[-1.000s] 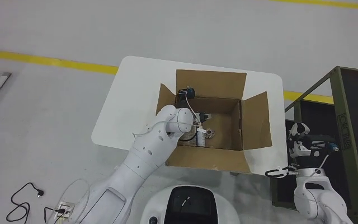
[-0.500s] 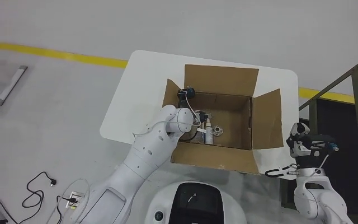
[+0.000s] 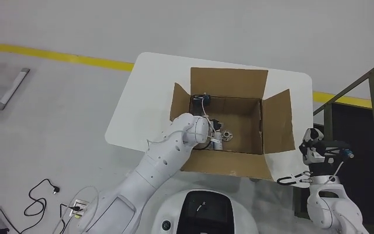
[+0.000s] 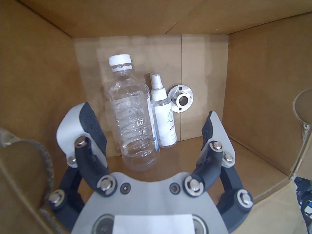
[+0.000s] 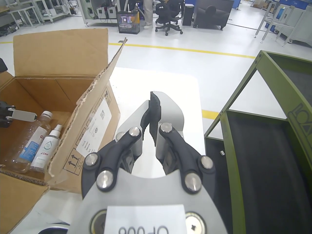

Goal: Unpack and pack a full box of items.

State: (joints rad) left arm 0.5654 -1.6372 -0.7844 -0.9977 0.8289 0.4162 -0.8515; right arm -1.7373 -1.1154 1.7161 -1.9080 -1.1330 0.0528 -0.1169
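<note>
Inside box (image 4: 36, 62), water bottle (image 4: 132, 122), spray bottle (image 4: 163, 115), flange (image 4: 182, 98)

- a white table (image 3: 146, 99) with rounded corners stands on a pale grey floor (image 3: 58, 134).
- a yellow line (image 3: 64, 57) runs across the floor past the table's far side.
- an olive-green cart (image 5: 233, 93) stands just beside the table's right end, its trays lined with black matting (image 5: 263, 171).
- a black cable (image 3: 54, 189) trails loose over the floor at the near left, by a white socket block (image 3: 76, 206).
- a grey strip (image 3: 13, 88) lies on the floor well off to the left.
- farther back in the hall stand a black office chair (image 5: 170, 8), a dark cabinet (image 5: 210, 12) on castors and a metal-framed bench (image 5: 97, 1) loaded with gear.
</note>
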